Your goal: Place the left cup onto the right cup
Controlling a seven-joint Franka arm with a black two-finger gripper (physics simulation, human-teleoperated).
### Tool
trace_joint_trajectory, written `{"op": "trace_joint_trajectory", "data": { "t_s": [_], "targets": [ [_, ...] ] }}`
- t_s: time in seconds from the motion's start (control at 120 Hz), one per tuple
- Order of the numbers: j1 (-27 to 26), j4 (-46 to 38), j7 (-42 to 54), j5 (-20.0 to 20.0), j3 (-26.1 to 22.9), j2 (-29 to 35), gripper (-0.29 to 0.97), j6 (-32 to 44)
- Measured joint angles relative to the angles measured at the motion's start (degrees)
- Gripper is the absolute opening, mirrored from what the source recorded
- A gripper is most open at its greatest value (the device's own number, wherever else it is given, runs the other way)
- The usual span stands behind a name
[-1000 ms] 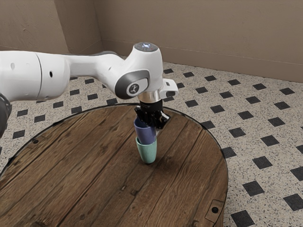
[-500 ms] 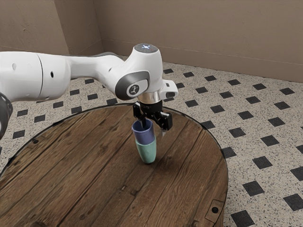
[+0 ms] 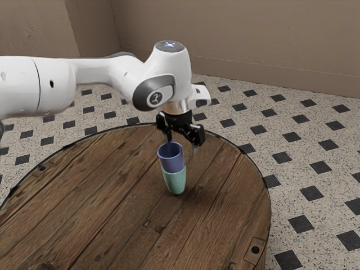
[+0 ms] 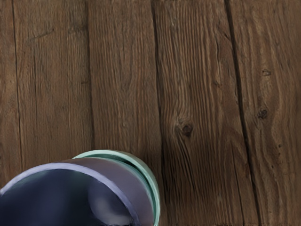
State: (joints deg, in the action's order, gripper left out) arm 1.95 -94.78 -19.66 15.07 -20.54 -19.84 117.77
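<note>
Purple cup [image 3: 171, 157] sits nested in the green cup [image 3: 175, 181]; your jaws hang open above, empty. Stacking looks done: retreat straight up.

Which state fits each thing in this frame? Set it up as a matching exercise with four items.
1. blue cup
2. green cup
3. end effector
4. table

A. open, above the cups
B. standing on the table, the outer cup
C. nested inside the other cup
D. round, wooden planks

Pairs: 1-C, 2-B, 3-A, 4-D
</note>
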Motion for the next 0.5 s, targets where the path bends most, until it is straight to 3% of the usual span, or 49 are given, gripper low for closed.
{"op": "trace_joint_trajectory", "data": {
  "t_s": [0.5],
  "targets": [
    [-0.54, -0.35, 0.35, -3.01, 3.02, 11.3, 0.68, -8.17]
  ]
}}
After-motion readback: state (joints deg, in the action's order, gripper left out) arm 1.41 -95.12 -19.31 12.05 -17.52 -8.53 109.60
